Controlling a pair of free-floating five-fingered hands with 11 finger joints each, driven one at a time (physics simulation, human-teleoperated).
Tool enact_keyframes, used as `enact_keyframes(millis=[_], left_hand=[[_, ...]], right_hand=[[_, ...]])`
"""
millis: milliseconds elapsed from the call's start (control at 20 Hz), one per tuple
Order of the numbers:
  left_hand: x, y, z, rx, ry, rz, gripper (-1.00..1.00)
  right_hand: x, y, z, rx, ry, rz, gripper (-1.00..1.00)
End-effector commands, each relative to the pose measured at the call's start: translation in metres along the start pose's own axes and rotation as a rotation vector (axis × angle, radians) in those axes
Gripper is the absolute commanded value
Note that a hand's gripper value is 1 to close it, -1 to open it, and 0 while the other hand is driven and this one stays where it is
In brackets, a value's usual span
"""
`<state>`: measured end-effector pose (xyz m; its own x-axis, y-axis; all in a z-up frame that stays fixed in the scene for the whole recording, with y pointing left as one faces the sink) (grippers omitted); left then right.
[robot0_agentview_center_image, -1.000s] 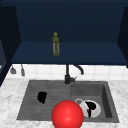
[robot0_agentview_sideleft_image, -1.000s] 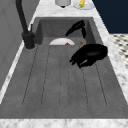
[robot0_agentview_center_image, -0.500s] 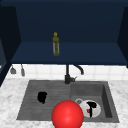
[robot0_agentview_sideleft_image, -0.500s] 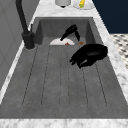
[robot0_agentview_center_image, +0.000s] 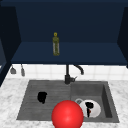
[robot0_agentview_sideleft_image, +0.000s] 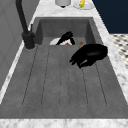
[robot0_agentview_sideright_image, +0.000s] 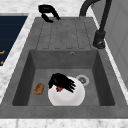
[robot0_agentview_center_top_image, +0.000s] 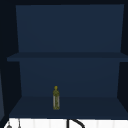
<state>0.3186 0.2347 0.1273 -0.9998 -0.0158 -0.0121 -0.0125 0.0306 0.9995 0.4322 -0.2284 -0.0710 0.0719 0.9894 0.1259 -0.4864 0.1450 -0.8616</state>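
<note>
My right hand (robot0_agentview_sideright_image: 60, 81) hovers low in the basin over a white plate (robot0_agentview_sideright_image: 75, 96), its fingers relaxed and spread above a small red thing (robot0_agentview_sideright_image: 59, 88) on the plate. From the front the right hand (robot0_agentview_center_image: 88, 106) sits on the plate's (robot0_agentview_center_image: 96, 110) middle; from the left the right hand (robot0_agentview_sideleft_image: 65, 37) slopes down to the plate (robot0_agentview_sideleft_image: 55, 41). My left hand (robot0_agentview_center_image: 42, 97) hangs idle over the drainboard (robot0_agentview_center_image: 32, 105), loosely open and holding nothing, and the left hand (robot0_agentview_sideleft_image: 90, 54) also shows from the left side.
A large red ball (robot0_agentview_center_image: 67, 115) covers the sink's front edge in the front view. A brown lump (robot0_agentview_sideright_image: 38, 88) lies in the basin beside the plate. The black faucet (robot0_agentview_center_image: 68, 75) stands behind. An olive bottle (robot0_agentview_center_image: 56, 47) is on the shelf.
My right hand has come down and further over the plate, showing lower in the left side view. The left hand and the red ball have not moved.
</note>
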Motion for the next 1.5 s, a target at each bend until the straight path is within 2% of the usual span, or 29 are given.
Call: enact_keyframes(millis=[0,100,200,300,450,650,700,800,1150,1200,1350,1450], left_hand=[[0.000,0.000,0.000,0.000,0.000,0.000,0.00],[0.000,0.000,0.000,0.000,0.000,0.000,0.00],[0.000,0.000,0.000,0.000,0.000,0.000,0.00],[0.000,0.000,0.000,0.000,0.000,0.000,0.00],[0.000,0.000,0.000,0.000,0.000,0.000,0.00],[0.000,0.000,0.000,0.000,0.000,0.000,0.00],[0.000,0.000,0.000,0.000,0.000,0.000,0.00],[0.000,0.000,0.000,0.000,0.000,0.000,0.00],[0.000,0.000,0.000,0.000,0.000,0.000,0.00],[0.000,0.000,0.000,0.000,0.000,0.000,0.00],[0.000,0.000,0.000,0.000,0.000,0.000,0.00],[0.000,0.000,0.000,0.000,0.000,0.000,0.00]], right_hand=[[-0.011,0.025,-0.015,-0.045,0.057,0.010,-1.00],[-0.013,0.030,-0.021,-0.032,0.054,0.008,-1.00],[-0.015,0.024,-0.027,-0.001,0.051,0.002,-1.00],[-0.021,0.008,-0.031,0.051,0.028,-0.052,-1.00],[-0.020,-0.004,-0.030,0.116,0.015,-0.106,-1.00],[-0.008,-0.002,-0.030,0.153,0.024,-0.100,-1.00],[-0.007,-0.002,-0.029,0.156,0.027,-0.100,1.00],[-0.005,-0.009,-0.026,0.157,0.035,-0.100,1.00],[-0.011,-0.013,-0.019,0.063,0.011,-0.124,1.00],[-0.007,-0.014,-0.023,0.071,0.007,-0.105,1.00],[-0.007,-0.017,-0.022,0.040,0.043,-0.125,1.00],[-0.002,-0.040,-0.018,0.053,0.055,-0.143,1.00]])
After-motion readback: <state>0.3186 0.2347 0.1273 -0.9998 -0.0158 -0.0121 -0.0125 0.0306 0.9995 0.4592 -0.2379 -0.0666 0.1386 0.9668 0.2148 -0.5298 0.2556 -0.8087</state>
